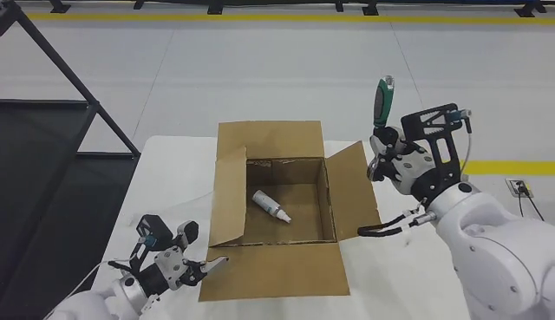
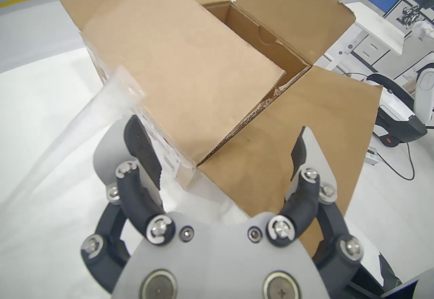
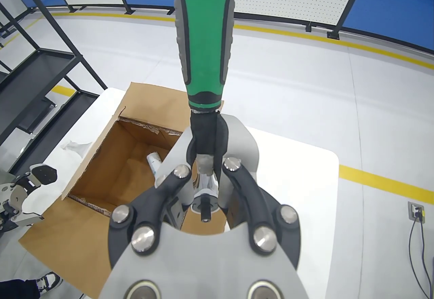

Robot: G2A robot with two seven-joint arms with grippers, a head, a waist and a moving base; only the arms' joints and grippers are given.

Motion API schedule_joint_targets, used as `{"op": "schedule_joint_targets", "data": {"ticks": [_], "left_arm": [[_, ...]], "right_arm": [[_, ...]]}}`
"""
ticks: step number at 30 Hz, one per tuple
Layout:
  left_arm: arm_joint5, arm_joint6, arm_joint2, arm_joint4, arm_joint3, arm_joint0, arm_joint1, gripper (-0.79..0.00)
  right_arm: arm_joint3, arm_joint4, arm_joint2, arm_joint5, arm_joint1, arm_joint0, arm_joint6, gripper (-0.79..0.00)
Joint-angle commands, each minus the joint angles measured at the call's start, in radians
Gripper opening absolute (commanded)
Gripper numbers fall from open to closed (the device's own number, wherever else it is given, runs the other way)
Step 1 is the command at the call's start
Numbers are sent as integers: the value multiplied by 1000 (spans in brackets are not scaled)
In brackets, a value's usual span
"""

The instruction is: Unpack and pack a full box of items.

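Cardboard box (image 1: 230,190), brown and open-flapped, holds a small white bottle (image 1: 270,205) on its floor. My right gripper (image 3: 205,141) is clenched on a green-handled metal tool (image 3: 203,25), upright above the right flap, and my left gripper (image 2: 218,131) sits released at the near corner. I judge packing is under way, so the tool next needs setting down in the box, clear of that flap.
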Motion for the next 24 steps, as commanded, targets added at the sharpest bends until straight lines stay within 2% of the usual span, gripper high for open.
{"op": "schedule_joint_targets", "data": {"ticks": [1, 6, 13, 18, 24], "left_arm": [[38, 0, 20, 78, -22, -8, 0, 0], [153, 37, 103, 299, -49, -30, -6, 0], [292, 111, 210, 515, -43, -56, -16, 0], [384, 184, 246, 566, -48, -50, -24, 0], [475, 282, 234, 565, -72, -6, -31, 0]], "right_arm": [[22, 26, -12, -44, 0, -10, -16, -785], [101, 111, -59, -145, -1, 37, -2, -785], [234, 270, -113, -279, -6, 138, 36, -785], [317, 299, -171, -342, -7, 212, 105, -785], [424, 315, -256, -347, -19, 300, 113, -785]]}}
